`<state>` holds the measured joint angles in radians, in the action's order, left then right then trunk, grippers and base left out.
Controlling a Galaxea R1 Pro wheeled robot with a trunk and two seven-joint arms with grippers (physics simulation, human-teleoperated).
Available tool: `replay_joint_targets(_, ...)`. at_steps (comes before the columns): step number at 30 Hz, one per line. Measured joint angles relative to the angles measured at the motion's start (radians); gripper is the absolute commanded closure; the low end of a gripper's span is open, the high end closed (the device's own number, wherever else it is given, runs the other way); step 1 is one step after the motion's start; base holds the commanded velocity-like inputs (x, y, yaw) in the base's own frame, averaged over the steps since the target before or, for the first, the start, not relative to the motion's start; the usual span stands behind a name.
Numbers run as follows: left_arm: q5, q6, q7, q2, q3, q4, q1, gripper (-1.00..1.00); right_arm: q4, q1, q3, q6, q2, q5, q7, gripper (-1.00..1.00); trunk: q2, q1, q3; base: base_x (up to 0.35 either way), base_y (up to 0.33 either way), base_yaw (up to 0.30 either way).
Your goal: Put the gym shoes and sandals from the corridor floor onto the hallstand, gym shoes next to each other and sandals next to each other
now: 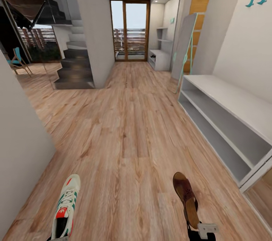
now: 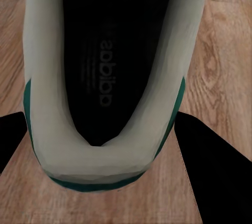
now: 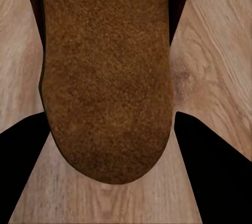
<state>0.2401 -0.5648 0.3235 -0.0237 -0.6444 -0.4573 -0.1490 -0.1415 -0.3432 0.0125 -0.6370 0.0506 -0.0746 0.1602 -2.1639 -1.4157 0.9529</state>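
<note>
Left claw (image 2: 100,145) grips the gym shoe (image 1: 66,207), right claw (image 3: 107,145) the sandal (image 1: 186,199) — head view adds the hallstand (image 1: 226,120).

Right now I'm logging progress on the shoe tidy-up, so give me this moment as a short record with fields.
left gripper: fingers either side of a gym shoe's heel; grip not certain
right gripper: fingers either side of a sandal's heel; grip not certain
hallstand: to the robot's right, the visible shelves bare
floor: wood planks below both shoes; contact unclear
</note>
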Motion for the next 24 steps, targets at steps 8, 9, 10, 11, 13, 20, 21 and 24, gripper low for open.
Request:
replay_joint_targets(8, 0.0, 0.0, 0.0, 0.0, 0.0, 0.0, 0.0, 1.0, 0.0, 0.0, 0.0, 0.0, 0.0, 0.0, 0.0, 1.0, 0.0, 0.0, -0.009, 0.34, -0.121, 0.17)
replay_joint_targets(9, 0.0, 0.0, 0.0, 0.0, 0.0, 0.0, 0.0, 1.0, 0.0, 0.0, 0.001, 0.0, 0.0, 0.0, 0.0, 1.0, 0.0, 0.0, -0.01, 0.34, -0.122, 0.076)
replay_joint_targets(10, 0.0, 0.0, 0.0, 0.0, 0.0, 0.0, 0.0, 1.0, 0.0, 0.0, 0.0, 0.0, 0.0, 0.0, 0.0, 1.0, 0.0, 0.0, -0.01, 0.34, -0.122, 0.049)
replay_joint_targets(11, 0.0, 0.0, 0.0, 0.0, 0.0, 0.0, 0.0, 1.0, 0.0, 0.0, 0.0, 0.0, 0.0, 0.0, 0.0, 1.0, 0.0, 0.0, -0.01, 0.34, -0.122, 0.039)
replay_joint_targets(13, 0.0, 0.0, 0.0, 0.0, 0.001, 0.0, 0.0, 1.0, 0.0, 0.0, 0.0, 0.0, 0.0, 0.0, 0.0, 1.0, 0.0, 0.0, -0.011, 0.34, -0.122, 0.014)
replay_joint_targets(20, 0.002, 0.0, 0.0, 0.001, 0.001, 0.0, 0.0, 1.0, 0.0, 0.0, 0.0, 0.0, 0.0, -0.001, 0.0, 1.0, 0.0, 0.0, -0.011, 0.34, -0.121, 0.002)
replay_joint_targets(21, 0.002, 0.0, 0.0, 0.001, 0.001, 0.0, 0.0, 1.0, 0.0, 0.0, 0.0, 0.0, 0.0, -0.001, -0.001, 1.0, 0.0, 0.0, -0.011, 0.34, -0.121, 0.0)
replay_joint_targets(24, 0.002, 0.0, 0.0, 0.001, 0.0, 0.0, 0.0, 1.0, 0.0, 0.0, 0.0, 0.0, 0.0, -0.001, -0.001, 1.0, 0.0, 0.0, -0.011, 0.34, -0.122, 0.0)
